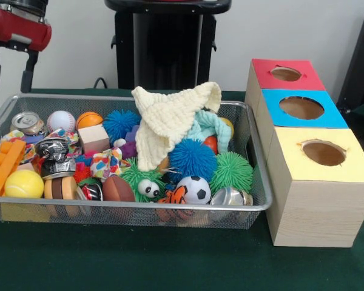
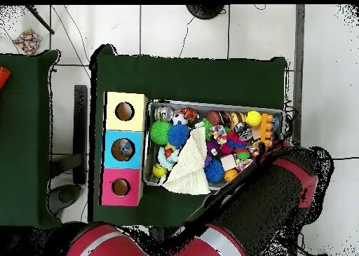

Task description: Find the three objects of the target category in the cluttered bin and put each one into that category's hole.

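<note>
Front view: the end effector (image 1: 11, 63) (fingers apart, nothing held) is seen above the wire bin's (image 1: 255, 182) far left corner, well left of the three-hole box (image 1: 315, 206).

We see a wire mesh bin (image 1: 255, 203) crammed with toys: soccer ball (image 1: 194, 189), baseball (image 1: 61, 120), basketball (image 1: 89, 119), football (image 1: 117, 189). Beside it, wooden box (image 1: 315, 206) with red hole (image 1: 286, 74), blue hole (image 1: 301, 107), yellow hole (image 1: 323, 153).
</note>
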